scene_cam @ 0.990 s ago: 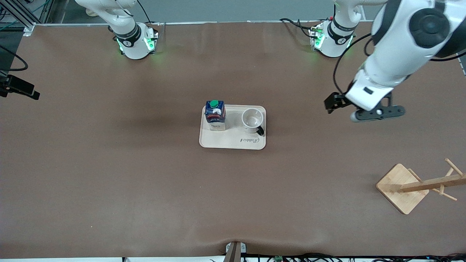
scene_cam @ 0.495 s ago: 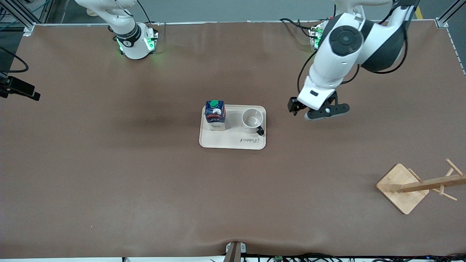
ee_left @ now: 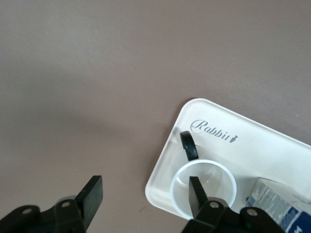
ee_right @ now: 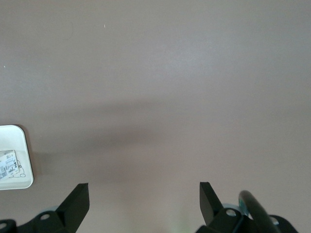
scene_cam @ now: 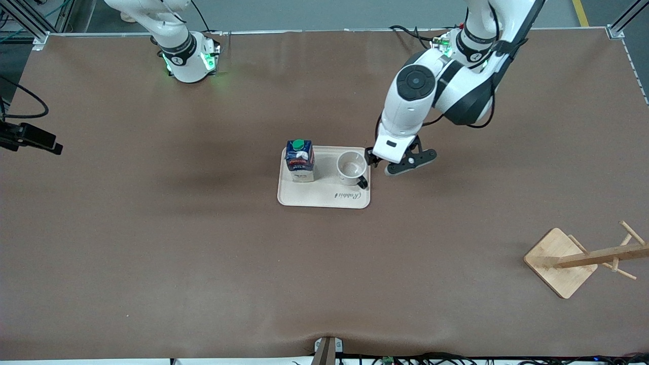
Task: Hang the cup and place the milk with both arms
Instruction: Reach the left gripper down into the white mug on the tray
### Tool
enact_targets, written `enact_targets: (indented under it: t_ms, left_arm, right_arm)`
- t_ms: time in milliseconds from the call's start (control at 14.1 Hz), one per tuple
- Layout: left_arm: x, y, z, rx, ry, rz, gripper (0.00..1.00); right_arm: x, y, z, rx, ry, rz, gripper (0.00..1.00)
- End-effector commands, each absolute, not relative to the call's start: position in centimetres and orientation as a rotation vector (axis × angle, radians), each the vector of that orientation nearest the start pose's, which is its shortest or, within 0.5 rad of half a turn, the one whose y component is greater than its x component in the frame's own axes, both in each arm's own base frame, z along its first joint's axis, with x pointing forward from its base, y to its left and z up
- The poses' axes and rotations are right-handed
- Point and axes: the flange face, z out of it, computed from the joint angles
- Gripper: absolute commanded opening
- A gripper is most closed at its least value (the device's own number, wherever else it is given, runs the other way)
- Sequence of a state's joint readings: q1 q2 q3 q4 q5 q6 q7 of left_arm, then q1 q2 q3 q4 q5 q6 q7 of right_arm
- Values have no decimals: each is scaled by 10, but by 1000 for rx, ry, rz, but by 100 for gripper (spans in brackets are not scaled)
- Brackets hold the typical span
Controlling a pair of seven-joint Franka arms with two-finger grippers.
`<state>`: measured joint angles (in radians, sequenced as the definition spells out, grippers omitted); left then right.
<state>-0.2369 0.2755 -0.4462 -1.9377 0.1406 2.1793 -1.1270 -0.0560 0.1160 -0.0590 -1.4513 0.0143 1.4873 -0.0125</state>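
The cup (scene_cam: 351,166) stands upright on the cream tray (scene_cam: 324,198), its black handle (scene_cam: 362,182) toward the front camera. The milk (scene_cam: 299,159) stands on the same tray, toward the right arm's end. My left gripper (scene_cam: 379,163) is open and hovers over the tray's edge beside the cup. In the left wrist view (ee_left: 146,194) one finger (ee_left: 197,193) is over the cup's opening (ee_left: 214,175) and the other over bare table. My right gripper (ee_right: 143,194) is open and empty, high over bare table; the tray corner (ee_right: 14,133) shows in its view.
A wooden cup rack (scene_cam: 563,261) with pegs stands near the front camera at the left arm's end. The brown table mat (scene_cam: 203,253) surrounds the tray. A black part with a cable (scene_cam: 30,138) shows at the right arm's end.
My left arm has swung from the table's left-arm end toward the tray, and its gripper now hovers by the cup. The cup, milk and tray have not moved.
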Motion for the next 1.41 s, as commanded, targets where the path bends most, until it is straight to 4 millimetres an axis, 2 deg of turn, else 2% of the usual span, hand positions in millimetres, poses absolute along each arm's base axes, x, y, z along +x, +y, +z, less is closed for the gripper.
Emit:
enact_targets:
  t_ms: [0,71,141,212,283,354,495,636,707,778,919,1061,1202,1343]
  left_arm:
    - [476,-386,330,-3060,-675,15,80]
    - [475,-388,320,-3054,-688,33,80]
    - [466,-395,315,-3051,-679,42,80]
    - [460,-400,307,-3047,-683,55,79]
    - [458,-401,298,-3045,-697,68,79]
    - [455,-405,288,-3047,-706,79,78]
    - [448,-412,269,-3046,-748,100,75]
    - [444,-414,252,-3050,-739,114,71]
    - [443,-417,243,-3053,-751,123,64]
    - [441,-420,236,-3054,-776,131,45]
    - [431,-428,222,-3048,-747,146,21]
    - [432,-427,214,-3041,-728,141,0]
    - [426,-432,216,-3031,-667,79,0]
    - [430,-429,229,-3004,-664,-22,0]
  right_arm:
    - [583,-62,606,-3117,142,122,100]
    - [583,-58,605,-3117,132,127,100]
    - [588,-48,594,-3119,111,161,100]
    - [594,-38,582,-3119,92,192,100]
    - [601,-34,561,-3112,88,259,100]
    - [605,-34,552,-3105,90,268,100]
    - [603,-37,550,-3070,103,293,100]
    - [601,-40,535,-3059,113,349,100]
    - [599,-40,528,-3052,113,383,100]
    - [599,-37,527,-3048,111,388,100]
    - [597,-30,525,-2978,113,407,100]
    - [594,-13,524,-2908,189,447,100]
    - [592,31,526,-2928,278,477,100]
    - [588,68,527,-2943,359,501,100]
